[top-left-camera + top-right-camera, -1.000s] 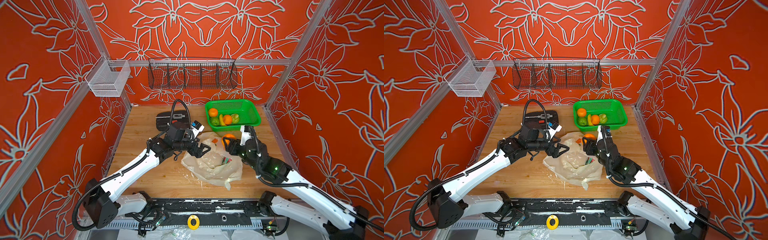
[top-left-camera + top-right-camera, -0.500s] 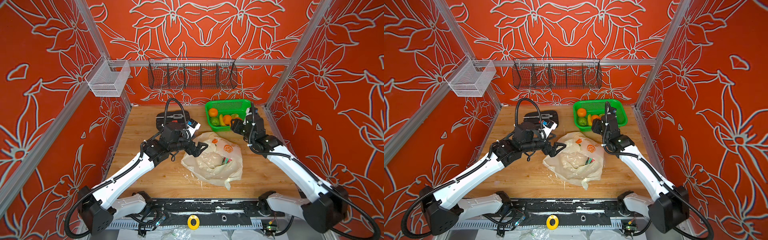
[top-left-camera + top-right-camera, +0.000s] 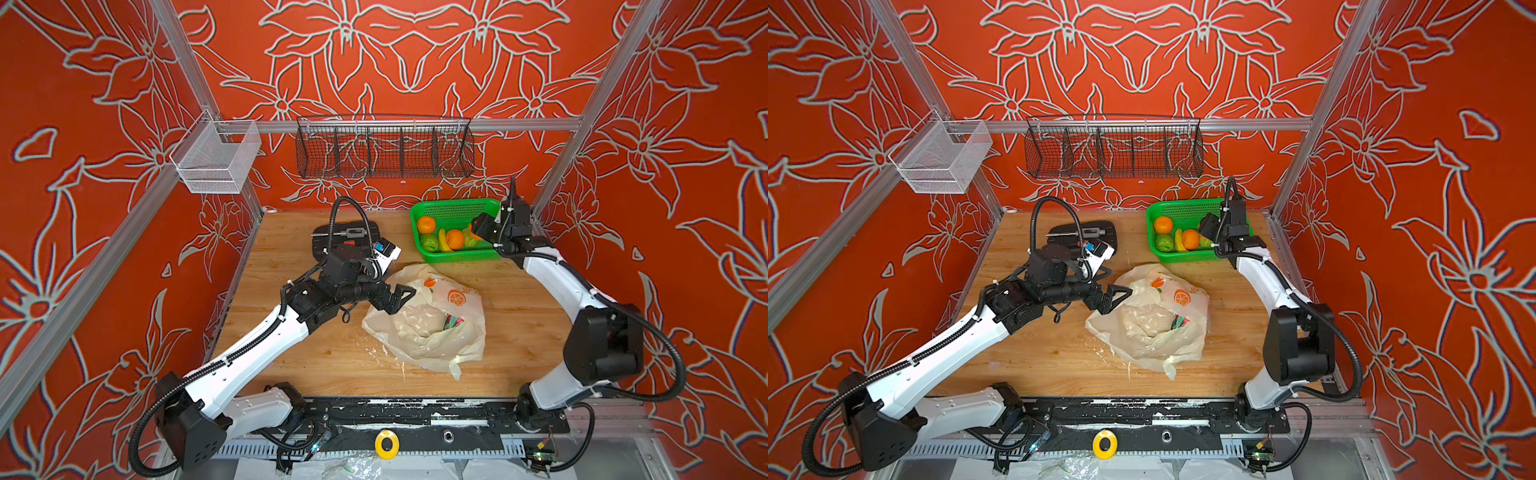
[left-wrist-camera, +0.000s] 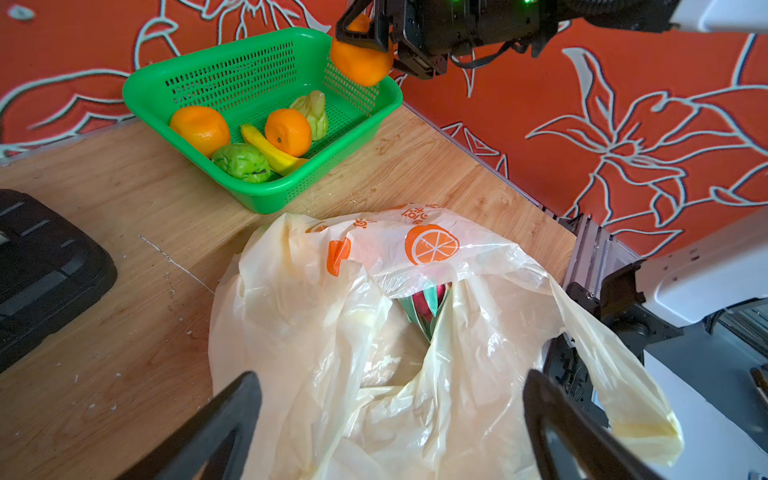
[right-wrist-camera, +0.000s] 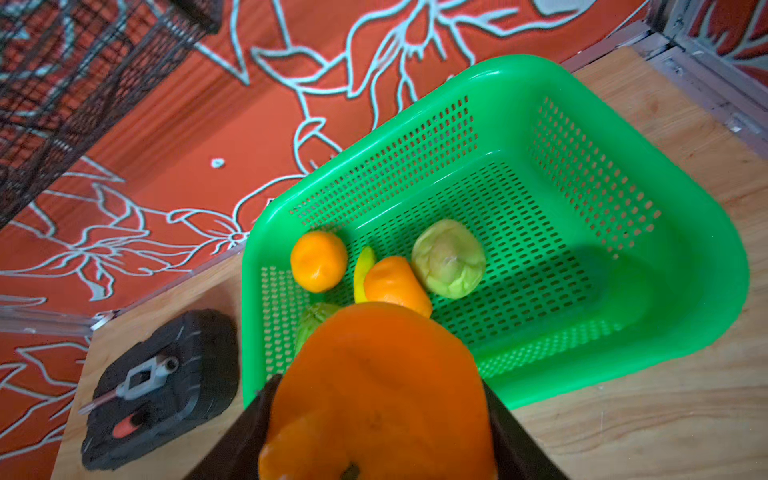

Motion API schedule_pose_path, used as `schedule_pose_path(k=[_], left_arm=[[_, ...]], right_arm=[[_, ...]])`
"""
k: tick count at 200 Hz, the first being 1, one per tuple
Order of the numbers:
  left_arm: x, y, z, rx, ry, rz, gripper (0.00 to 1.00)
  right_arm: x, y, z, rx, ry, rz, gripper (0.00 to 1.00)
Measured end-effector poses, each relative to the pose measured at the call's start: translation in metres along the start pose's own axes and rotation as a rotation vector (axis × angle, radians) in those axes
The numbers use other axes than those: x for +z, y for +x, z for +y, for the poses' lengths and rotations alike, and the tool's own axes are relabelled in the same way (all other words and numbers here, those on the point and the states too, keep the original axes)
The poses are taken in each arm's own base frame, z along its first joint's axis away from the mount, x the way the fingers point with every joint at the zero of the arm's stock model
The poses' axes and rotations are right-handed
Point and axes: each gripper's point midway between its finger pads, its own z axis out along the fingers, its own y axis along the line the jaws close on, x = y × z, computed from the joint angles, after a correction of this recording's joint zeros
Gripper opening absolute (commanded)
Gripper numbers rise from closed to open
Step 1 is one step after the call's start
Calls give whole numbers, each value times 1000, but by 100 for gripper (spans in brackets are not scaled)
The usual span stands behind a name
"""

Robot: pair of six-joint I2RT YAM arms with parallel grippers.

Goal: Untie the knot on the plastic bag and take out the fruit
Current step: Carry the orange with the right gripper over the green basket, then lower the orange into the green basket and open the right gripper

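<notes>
1. The left claw [image 3: 401, 297] hangs over the bag's left rear edge, jaws spread wide and empty. In the left wrist view its fingers [image 4: 245, 395] straddle the plastic, but whether they touch it cannot be told.
2. A black case [image 3: 353, 230] lies at the rear edge of the desk [image 3: 340, 365], behind that claw and apart from the bag.
3. The bag [image 3: 428, 336] lies slumped mid-desk, right of centre, with its mouth gaping. One loose handle strip [image 3: 455, 368] trails toward the front edge. A dragon fruit [image 4: 424, 303] shows pink and green inside the mouth.
4. The basket [image 3: 457, 205] sits in the rear right corner, just behind the bag. In it are two oranges [image 4: 199, 129], two green fruits [image 4: 242, 163] and a banana [image 4: 270, 151].
5. The right claw [image 4: 365, 45] is clenched on an orange [image 5: 378, 374], held above the basket's right end and clear of the fruit below.
</notes>
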Motion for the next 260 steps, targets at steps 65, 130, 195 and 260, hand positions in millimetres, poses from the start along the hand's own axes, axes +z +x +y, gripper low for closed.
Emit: schedule_pose_path(k=[65, 130, 195, 260], left_arm=[[2, 1, 1, 6, -1, 6, 97], [3, 3, 1, 4, -1, 13, 97], [3, 3, 1, 3, -1, 14, 97], [4, 4, 2, 2, -1, 16, 97]], right_arm=[[44, -21, -63, 99, 137, 32, 59], [84, -14, -102, 139, 231, 121, 59], [110, 18, -121, 137, 275, 223, 61], [112, 37, -130, 142, 311, 292, 74]])
